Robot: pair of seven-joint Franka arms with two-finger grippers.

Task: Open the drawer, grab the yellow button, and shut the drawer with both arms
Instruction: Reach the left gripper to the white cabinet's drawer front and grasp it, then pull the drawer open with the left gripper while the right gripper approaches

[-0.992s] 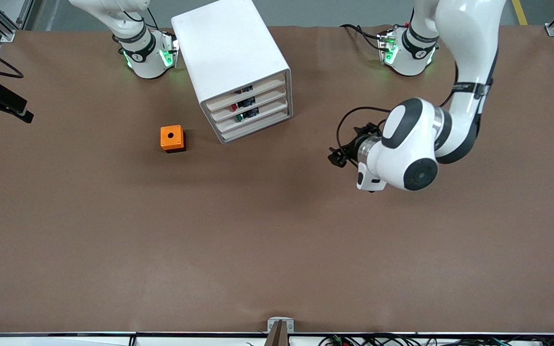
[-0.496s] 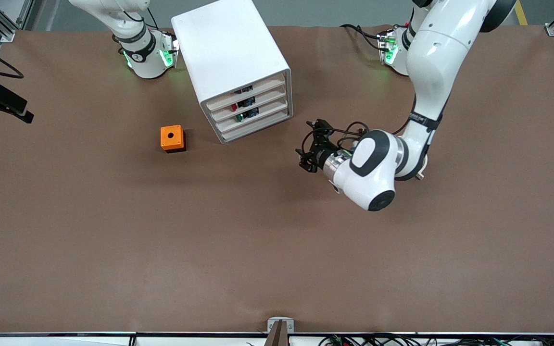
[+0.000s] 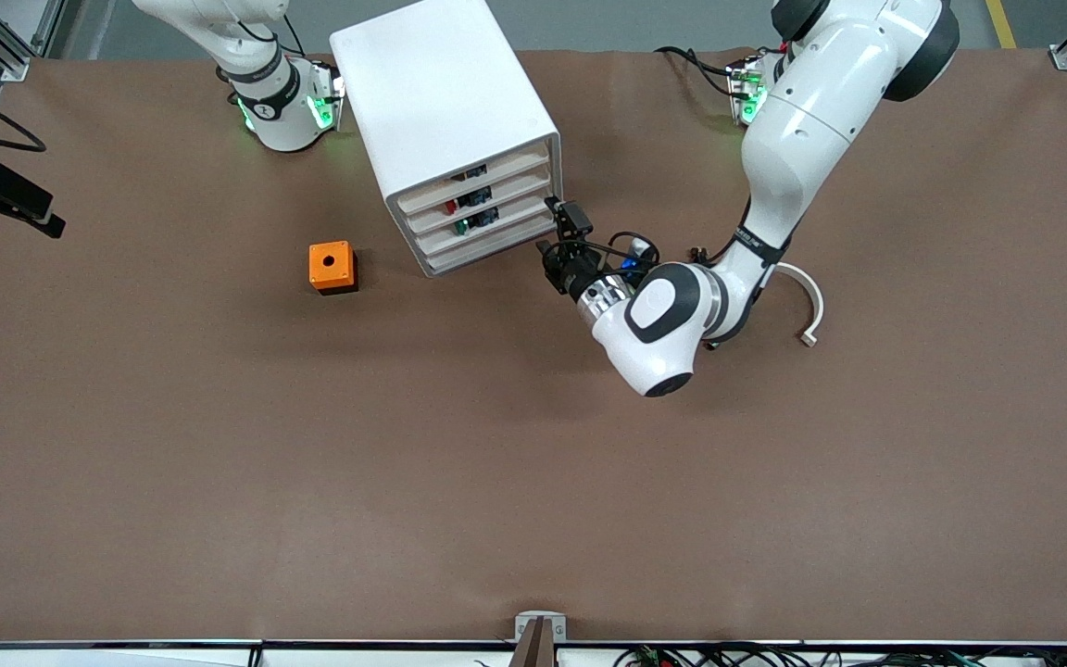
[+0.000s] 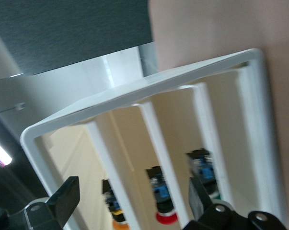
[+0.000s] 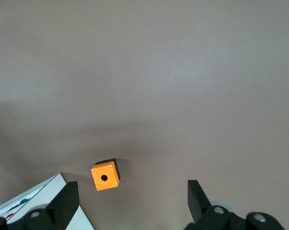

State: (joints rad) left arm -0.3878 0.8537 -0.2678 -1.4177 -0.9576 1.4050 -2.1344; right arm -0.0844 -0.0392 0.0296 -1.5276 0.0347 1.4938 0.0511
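The left arm's black two-finger tool (image 3: 559, 232) is seen at the front of the white rounded-corner cabinet (image 3: 445, 111), at the corner nearest the left arm's end of the brown desk (image 3: 533, 482). Its fingers (image 4: 63, 199) are spread wide and nothing is held between them; the cabinet's open front fills the space ahead of them in the left wrist view. The uppermost shallow white drawer (image 3: 473, 176) is pushed in like the three drawers below it. Through the slot fronts small parts are seen: one with an orange cap (image 4: 116, 216), one with a red cap (image 4: 164, 215) and one with a trace of green (image 4: 204, 172). Which of these lies in the top drawer cannot be told.

The right arm's black two-finger tool (image 5: 130, 201) is held high over the desk, fingers wide apart and empty, with the small orange cube with a round hole (image 3: 331, 266) seen below it. The cube rests on the desk beside the cabinet, toward the right arm's end. A curved white strip (image 3: 807, 306) lies on the desk near the left arm.
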